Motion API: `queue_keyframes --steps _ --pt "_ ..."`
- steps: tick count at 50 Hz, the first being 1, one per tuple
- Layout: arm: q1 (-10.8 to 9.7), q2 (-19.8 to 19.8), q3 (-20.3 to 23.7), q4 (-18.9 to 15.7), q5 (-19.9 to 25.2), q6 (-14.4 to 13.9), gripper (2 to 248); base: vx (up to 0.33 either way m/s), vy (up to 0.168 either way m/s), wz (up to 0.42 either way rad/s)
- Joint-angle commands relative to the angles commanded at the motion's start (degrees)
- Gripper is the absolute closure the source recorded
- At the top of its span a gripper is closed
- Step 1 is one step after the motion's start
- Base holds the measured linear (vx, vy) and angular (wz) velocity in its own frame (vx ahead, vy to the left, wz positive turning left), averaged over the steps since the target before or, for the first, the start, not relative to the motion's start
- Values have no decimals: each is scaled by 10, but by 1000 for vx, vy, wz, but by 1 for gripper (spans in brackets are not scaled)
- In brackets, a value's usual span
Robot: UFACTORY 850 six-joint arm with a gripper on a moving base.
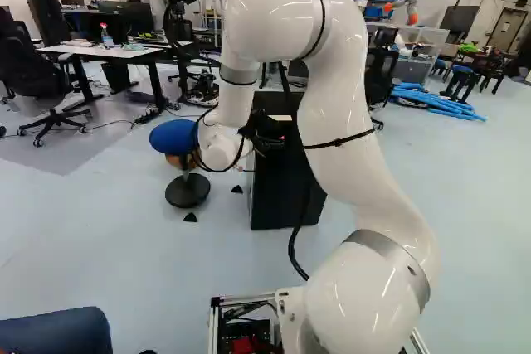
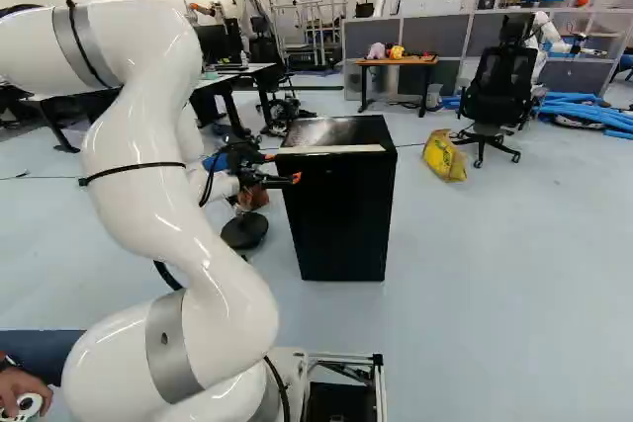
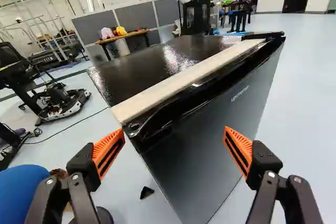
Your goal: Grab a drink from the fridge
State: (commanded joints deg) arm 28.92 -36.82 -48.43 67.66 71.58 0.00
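Black fridge (image 2: 341,214) stands closed ahead of the wide-open pincer (image 2: 284,167)

Small pale lettering (image 3: 240,94) on the dark fridge (image 3: 210,135)'s front, near its top edge

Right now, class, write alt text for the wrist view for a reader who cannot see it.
Open end effector before a black fridge with its door shut; a pale strip lines the top's front edge. A blue stool stands to one side, a desk beyond the fridge.
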Motion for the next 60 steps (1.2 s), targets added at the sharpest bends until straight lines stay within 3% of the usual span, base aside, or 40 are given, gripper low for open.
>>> queue_keyframes --steps 47,60 --pt "0 -4 -7 60 0 0 3 0 0 0" --pt "10 3 6 82 0 0 3 -1 -3 -15"
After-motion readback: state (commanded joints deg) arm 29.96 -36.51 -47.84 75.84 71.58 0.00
